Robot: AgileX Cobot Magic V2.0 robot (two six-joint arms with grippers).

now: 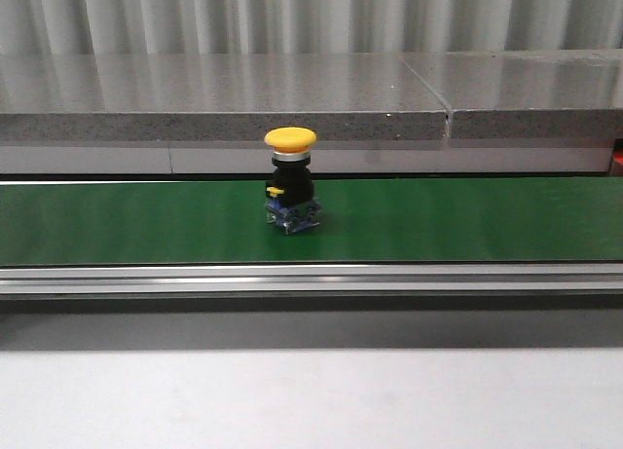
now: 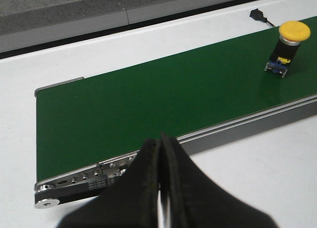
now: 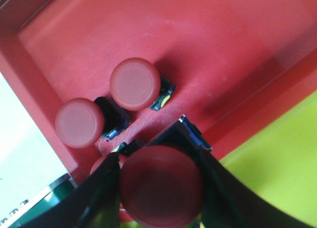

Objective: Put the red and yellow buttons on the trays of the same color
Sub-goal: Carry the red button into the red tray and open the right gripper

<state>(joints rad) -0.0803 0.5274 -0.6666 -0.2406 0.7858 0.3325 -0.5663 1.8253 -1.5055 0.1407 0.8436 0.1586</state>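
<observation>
A yellow button (image 1: 290,181) with a black body stands upright on the green conveyor belt (image 1: 117,225). It also shows in the left wrist view as the yellow button (image 2: 290,45), far along the belt from my left gripper (image 2: 161,141). That gripper is shut and empty, hovering near the belt's end. My right gripper (image 3: 161,184) is shut on a red button (image 3: 161,188), held over the red tray (image 3: 208,45). Two red buttons (image 3: 134,84) (image 3: 79,123) lie in that tray. A third (image 3: 105,164) peeks out from behind the finger. Neither gripper appears in the front view.
The yellow tray (image 3: 277,168) adjoins the red tray's wall. A grey stone ledge (image 1: 224,103) runs behind the belt. The belt's metal rail (image 1: 311,279) and a white table (image 1: 311,400) lie in front. A black cable plug (image 2: 257,14) lies beyond the belt.
</observation>
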